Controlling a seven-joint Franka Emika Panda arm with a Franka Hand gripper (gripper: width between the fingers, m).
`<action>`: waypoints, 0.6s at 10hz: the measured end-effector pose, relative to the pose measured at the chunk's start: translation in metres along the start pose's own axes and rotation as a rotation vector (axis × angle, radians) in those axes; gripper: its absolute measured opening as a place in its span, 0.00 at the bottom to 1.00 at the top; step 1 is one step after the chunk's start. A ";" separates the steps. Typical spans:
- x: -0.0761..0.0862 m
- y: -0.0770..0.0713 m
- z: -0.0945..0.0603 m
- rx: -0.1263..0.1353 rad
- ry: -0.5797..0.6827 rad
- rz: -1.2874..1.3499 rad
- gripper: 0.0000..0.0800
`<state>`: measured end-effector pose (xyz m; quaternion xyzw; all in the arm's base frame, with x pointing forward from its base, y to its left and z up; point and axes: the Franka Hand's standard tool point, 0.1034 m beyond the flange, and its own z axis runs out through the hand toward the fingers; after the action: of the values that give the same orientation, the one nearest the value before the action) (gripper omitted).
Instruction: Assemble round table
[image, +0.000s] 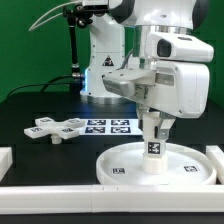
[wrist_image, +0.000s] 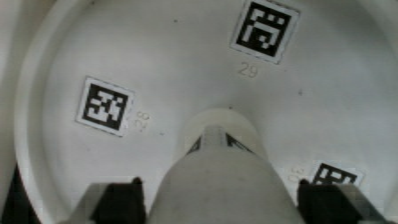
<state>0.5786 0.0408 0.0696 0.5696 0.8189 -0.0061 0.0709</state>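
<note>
On the disc, post upright, long axis vertical, between gripper fingers.

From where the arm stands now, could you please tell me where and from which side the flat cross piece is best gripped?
Probably from straight above: the cross piece stands raised on a short stem beside the marker board, and its thin edge offers little from the side. Close the gripper across one arm, narrower than the whole piece.
</note>
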 end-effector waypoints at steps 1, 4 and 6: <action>0.000 0.000 0.000 0.000 0.000 0.004 0.52; -0.001 -0.002 0.000 0.015 0.003 0.194 0.52; 0.003 -0.004 0.002 0.033 0.017 0.470 0.52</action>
<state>0.5737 0.0416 0.0674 0.7457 0.6640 0.0020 0.0543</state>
